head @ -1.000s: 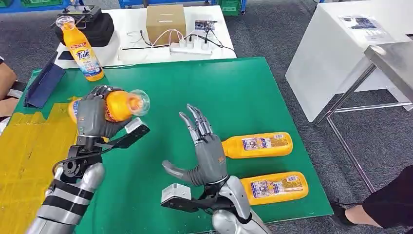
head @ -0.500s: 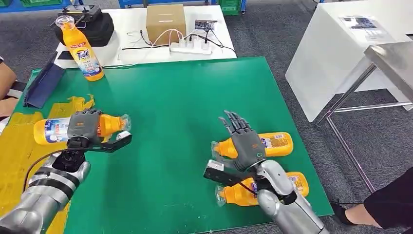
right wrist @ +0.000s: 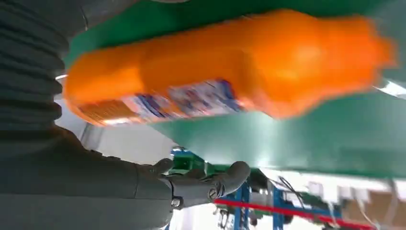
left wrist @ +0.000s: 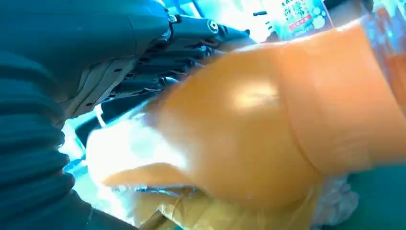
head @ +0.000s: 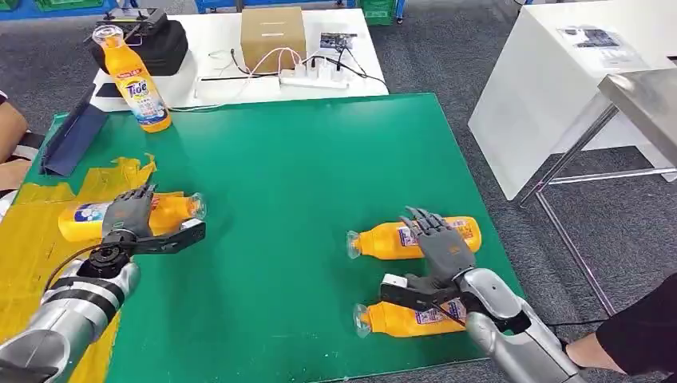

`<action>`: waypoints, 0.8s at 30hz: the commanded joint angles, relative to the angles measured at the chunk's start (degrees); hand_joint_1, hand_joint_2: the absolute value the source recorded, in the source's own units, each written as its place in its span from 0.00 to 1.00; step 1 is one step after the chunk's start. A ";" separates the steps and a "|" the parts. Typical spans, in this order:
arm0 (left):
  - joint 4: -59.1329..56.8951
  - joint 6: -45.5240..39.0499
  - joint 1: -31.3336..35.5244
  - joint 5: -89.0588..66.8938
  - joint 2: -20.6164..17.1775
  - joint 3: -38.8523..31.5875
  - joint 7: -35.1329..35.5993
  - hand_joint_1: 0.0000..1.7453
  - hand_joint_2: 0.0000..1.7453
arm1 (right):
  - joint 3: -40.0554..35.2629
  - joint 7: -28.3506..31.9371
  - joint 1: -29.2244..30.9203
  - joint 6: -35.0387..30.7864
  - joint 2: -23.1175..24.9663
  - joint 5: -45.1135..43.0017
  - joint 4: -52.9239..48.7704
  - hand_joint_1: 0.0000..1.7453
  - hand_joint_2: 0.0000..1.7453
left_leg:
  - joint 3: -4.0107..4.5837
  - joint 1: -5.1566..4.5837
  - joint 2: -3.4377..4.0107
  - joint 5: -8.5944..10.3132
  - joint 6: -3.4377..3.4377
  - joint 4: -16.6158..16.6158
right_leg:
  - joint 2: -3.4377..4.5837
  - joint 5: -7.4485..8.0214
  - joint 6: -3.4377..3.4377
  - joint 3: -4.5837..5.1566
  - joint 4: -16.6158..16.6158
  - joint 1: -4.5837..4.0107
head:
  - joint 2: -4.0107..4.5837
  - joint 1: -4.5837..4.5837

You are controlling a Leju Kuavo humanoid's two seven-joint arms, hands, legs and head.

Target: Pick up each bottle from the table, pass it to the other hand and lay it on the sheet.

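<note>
Right hand hovers fingers spread, grasping nothing, over the far bottle — long axis crosswise on the green surface, cap toward the left arm. Left hand is open over a bottle lying on the yellow sheet.
</note>
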State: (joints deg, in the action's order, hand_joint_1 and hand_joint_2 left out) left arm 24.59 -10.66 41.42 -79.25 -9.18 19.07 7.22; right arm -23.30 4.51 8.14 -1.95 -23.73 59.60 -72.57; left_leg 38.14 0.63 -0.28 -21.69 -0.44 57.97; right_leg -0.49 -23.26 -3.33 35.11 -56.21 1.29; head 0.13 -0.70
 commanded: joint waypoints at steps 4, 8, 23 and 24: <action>-0.80 -3.15 2.43 10.35 4.92 -10.60 -11.18 0.00 1.00 | 4.49 -1.61 -2.01 0.55 -2.03 3.11 10.24 0.00 1.00 | -0.31 0.04 -0.14 -0.14 0.00 0.01 | -0.14 -0.15 0.17 -0.41 0.03 -0.07 | 0.00 -0.02; 11.01 -3.65 -2.55 22.40 7.57 -12.39 -21.11 0.00 1.00 | 7.86 -6.82 0.07 -8.47 2.85 13.91 16.93 0.00 1.00 | -0.24 0.07 -0.11 -0.05 -0.01 -0.05 | -0.16 -0.06 0.12 -0.32 0.10 -0.09 | 0.00 0.00; 29.37 0.57 -9.44 31.80 7.68 -5.61 -19.63 0.00 1.00 | 13.60 -9.21 3.73 -22.20 9.06 24.70 21.56 0.00 1.00 | -0.18 0.04 0.09 -0.05 -0.01 -0.03 | 0.04 0.00 0.11 -0.21 0.04 -0.07 | 0.00 0.02; 30.05 0.79 -9.83 32.57 7.55 -4.83 -19.24 0.00 1.00 | 13.80 -9.52 4.42 -23.34 9.57 25.97 22.74 0.00 1.00 | -0.25 0.05 0.10 -0.10 -0.01 -0.01 | 0.05 -0.04 0.14 -0.29 0.03 -0.08 | 0.00 0.02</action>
State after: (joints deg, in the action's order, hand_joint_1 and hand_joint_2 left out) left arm 42.76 -12.29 34.98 -50.65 -2.32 9.38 -14.12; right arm -13.93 -3.34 7.22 -18.20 -21.44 79.31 -59.32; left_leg 38.11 0.63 -0.32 -21.69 -0.46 57.96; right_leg -0.59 -23.25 -3.35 35.02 -56.24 1.28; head 0.13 -0.68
